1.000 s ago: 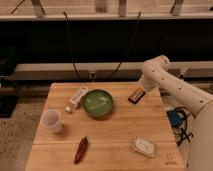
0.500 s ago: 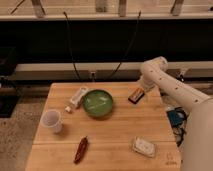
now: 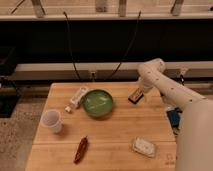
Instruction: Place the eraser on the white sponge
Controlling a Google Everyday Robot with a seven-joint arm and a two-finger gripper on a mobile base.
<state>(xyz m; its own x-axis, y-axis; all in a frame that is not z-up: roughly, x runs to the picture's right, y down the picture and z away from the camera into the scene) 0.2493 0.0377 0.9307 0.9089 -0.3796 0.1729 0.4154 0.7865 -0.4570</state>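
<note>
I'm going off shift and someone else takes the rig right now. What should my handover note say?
The gripper: at the table's far right, coming down to the eraser; it does not grip it yet.
Eraser: right of the green bowl, far from the white sponge, which lies bare at the front right.
Under way: reach to the eraser.
Left: grip, lift, carry, set on sponge.

My gripper (image 3: pixel 141 91) sat over the table's (image 3: pixel 125 127) far right side, right at the eraser (image 3: pixel 134 97). My arm (image 3: pixel 172 95) shell looked like smooth white plastic with a slight sheen. Table: pale wood planks, matt. Eraser: dark, dull, orange band. White sponge (image 3: pixel 144 146): soft-looking, matt, tan edge. Green bowl (image 3: pixel 98 103): smooth, glossy; glaze or plastic, couldn't tell. White cup (image 3: pixel 52 121): plain, matt. Pepper-shaped thing (image 3: pixel 81 149): reddish-brown, faint gloss.
</note>
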